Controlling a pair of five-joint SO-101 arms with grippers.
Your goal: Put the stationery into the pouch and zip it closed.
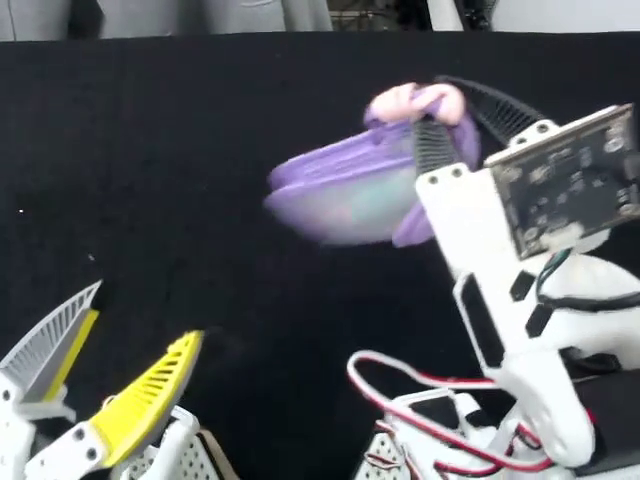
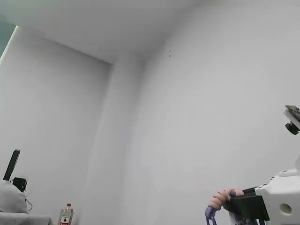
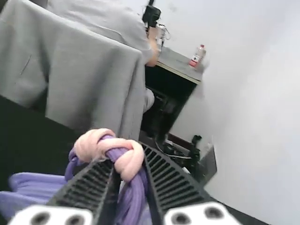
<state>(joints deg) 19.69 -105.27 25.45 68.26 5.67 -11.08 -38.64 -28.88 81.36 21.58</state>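
A purple pouch (image 1: 345,195) hangs tilted above the black table, its body towards the left side. My right gripper (image 1: 430,135) is shut on the pouch's pink and purple knotted cord (image 1: 415,102) at its upper right end. In the right wrist view the black fingers (image 3: 93,185) clamp the knot (image 3: 110,147), and the pouch body (image 3: 33,187) sags below. The left wrist view catches that knot (image 2: 220,199) farther off. My left gripper (image 1: 148,312), with one yellow and one white finger, stands open at the front left, apart from the pouch.
The black tabletop (image 1: 150,150) stretches free to the left and behind the pouch. Red and white cables (image 1: 420,385) loop at the right arm's base. A grey cloth-covered chair (image 3: 70,70) stands beyond the table's far edge.
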